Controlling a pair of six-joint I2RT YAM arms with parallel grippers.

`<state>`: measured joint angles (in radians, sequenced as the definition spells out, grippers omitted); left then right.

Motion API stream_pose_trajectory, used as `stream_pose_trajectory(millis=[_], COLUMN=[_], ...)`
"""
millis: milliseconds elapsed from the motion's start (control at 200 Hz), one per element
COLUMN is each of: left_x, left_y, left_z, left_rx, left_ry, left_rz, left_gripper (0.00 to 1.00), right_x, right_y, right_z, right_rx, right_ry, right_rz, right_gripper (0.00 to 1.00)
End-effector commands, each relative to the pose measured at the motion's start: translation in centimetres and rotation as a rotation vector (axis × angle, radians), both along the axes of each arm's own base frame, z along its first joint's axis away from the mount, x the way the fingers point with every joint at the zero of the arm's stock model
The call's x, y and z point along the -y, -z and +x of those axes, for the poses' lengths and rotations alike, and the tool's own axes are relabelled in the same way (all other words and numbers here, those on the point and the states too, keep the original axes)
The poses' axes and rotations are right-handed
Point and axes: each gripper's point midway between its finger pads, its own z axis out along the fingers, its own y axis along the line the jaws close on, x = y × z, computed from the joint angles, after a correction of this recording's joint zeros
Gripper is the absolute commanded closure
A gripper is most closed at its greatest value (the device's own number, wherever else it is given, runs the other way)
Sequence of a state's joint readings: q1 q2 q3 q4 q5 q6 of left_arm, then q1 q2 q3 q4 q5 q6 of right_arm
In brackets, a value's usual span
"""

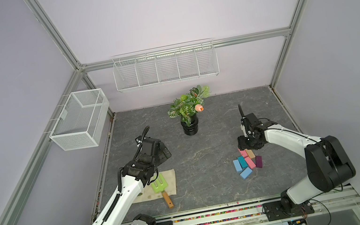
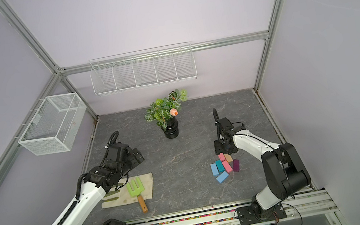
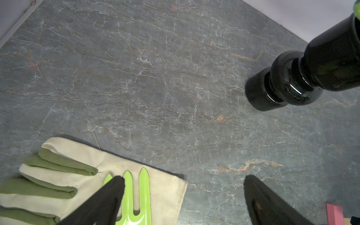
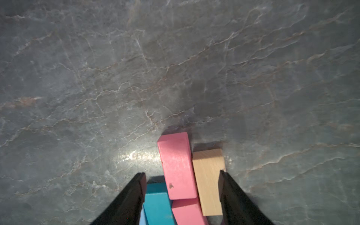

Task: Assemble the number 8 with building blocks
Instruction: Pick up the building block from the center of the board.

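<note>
While the seven blocks (image 1: 246, 162) lie bunched on the right side of the desk (image 1: 205, 153), the right gripper (image 4: 182, 174) hangs low over the cluster's far end. Its jaws stand apart, with a pink block (image 4: 176, 165) and the tan block (image 4: 209, 179) between them. One tip is just beside the teal block (image 4: 157, 202), the other at the tan block's long edge. The pink block's near end meets the second pink block (image 4: 187, 212).

In both top views the teal block, the second pink block and the purple block (image 1: 259, 161) lie side by side, roughly parallel. A blue block (image 1: 237, 166) lies just left of the teal one, and the other blue block (image 1: 245, 173) lies crosswise at the cluster's near end.

The left gripper (image 3: 183, 178) hangs above the left side of the desk, its jaws wide apart and holding nothing. It is near the fork (image 3: 136, 194), which lies on a glove (image 3: 78, 165). A potted plant (image 1: 188, 116) stands at the back, well apart from the blocks.
</note>
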<state>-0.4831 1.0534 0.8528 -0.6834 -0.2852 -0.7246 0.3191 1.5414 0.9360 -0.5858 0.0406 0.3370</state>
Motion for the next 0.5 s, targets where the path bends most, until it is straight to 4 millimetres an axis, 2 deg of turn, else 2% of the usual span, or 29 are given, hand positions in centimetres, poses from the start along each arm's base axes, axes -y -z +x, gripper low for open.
stream_pose_trajectory(millis=[0, 315, 495], left_x=[-0.3, -0.2, -0.2], left_y=[-0.3, 0.9, 1.0], left_z=[0.1, 0.5, 0.3], left_rx=[-0.003, -0.026, -0.027], left_ry=[-0.029, -0.039, -0.039], left_rz=[0.013, 0.022, 0.020], left_gripper=[0.00, 0.00, 0.00], right_x=[-0.4, -1.5, -2.0], right_y=[0.7, 1.9, 2.5], right_z=[-0.2, 0.5, 0.8], right_rx=[-0.012, -0.045, -0.064], right_ry=[-0.024, -0.049, -0.068], right_rz=[-0.019, -0.001, -0.021], right_gripper=[0.36, 0.41, 0.48])
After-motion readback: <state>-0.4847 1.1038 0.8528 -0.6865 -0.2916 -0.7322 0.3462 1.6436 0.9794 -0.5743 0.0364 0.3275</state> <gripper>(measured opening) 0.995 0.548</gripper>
